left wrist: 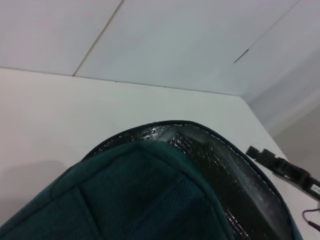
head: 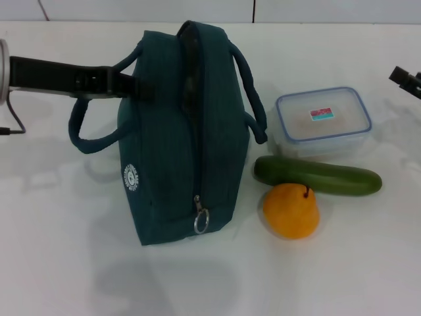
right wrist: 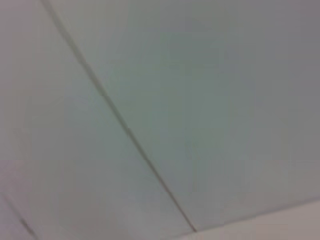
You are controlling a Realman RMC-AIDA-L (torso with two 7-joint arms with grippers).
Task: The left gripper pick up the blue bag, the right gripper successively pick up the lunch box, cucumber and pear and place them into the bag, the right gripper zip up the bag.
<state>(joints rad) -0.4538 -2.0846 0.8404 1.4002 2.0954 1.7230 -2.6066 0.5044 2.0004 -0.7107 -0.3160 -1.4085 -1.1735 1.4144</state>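
Blue bag side in left gripper

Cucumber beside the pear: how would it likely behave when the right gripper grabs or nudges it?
The cucumber looks rigid and glossy, so probably stiff but somewhat slippery. Long and round, lying flat on the table, it may roll if nudged sideways, though the pear touching it might block that.

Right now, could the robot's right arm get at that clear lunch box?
Probably yes. The right end effector waits at the table's right edge, the lunch box lies closed nearby, and the cucumber lies on its nearer side, off that path.
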